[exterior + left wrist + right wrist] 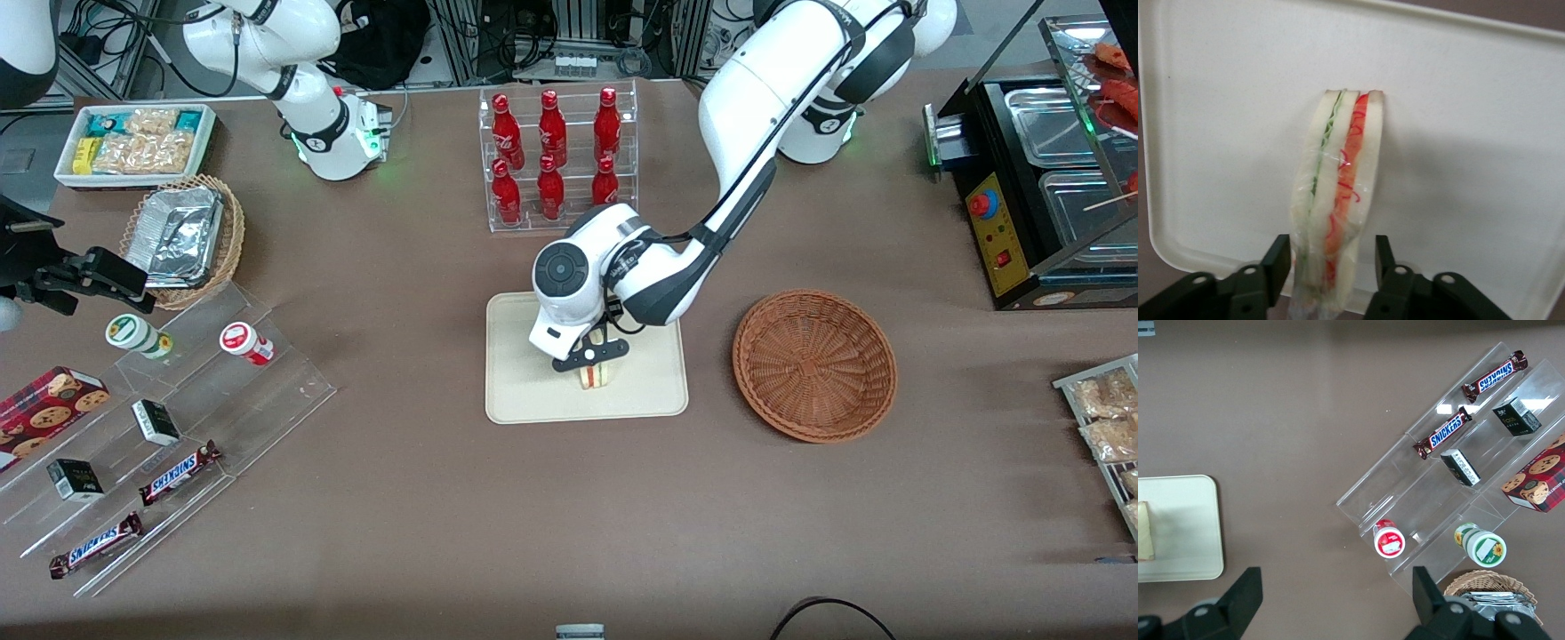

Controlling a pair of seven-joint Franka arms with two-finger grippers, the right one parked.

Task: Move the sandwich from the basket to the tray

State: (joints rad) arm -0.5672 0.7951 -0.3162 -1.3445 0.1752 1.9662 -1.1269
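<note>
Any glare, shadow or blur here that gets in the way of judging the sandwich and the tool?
Front view: even light, sharp; the tool is over the tray, the arm's shadow falling there. Left wrist view: sandwich wrap shows small glints, its near end is soft, the open fingers dark but clear. Right wrist view: glare spots only on the acrylic shelf.

Mock snack shop in a robot lab: stocked bottle rack [557,156], cable-strewn equipment racks [578,36].

We see a black gripper [1328,267], a pale sandwich [1335,200] striped green, red and orange, a cream tray [524,391], a reddish-brown woven basket [814,364], a brown table [444,498].
</note>
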